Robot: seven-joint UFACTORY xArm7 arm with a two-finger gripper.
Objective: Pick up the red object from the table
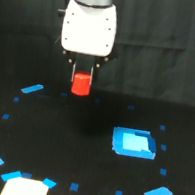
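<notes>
Exterior view, single frame. The white, rounded-housing gripper [81,78] hangs from the top of the frame, its two dark fingers [74,72] pointing straight down. The fingers are clamped on the small bright red stubby cylinder-like block [80,85], one on each side of its upper part; the block's lower part projects below the fingertips.

The red block sits upright between the fingers and appears held clear of the flat black table [78,143] (no contact with the surface can be made out, though the dark background makes the gap hard to judge).

On the table, toward the exterior view's right and nearer the camera, lies a bright blue rectangle with a pale centre, well apart from the gripper. Small blue tape marks [74,186] dot the surface in a loose ring. Larger blue scraps [32,89] lie at the exterior view's left, at the near left and at the near right. A pale, overexposed rectangular patch [25,189] occupies the bottom edge, left of centre; its nature cannot be determined.
</notes>
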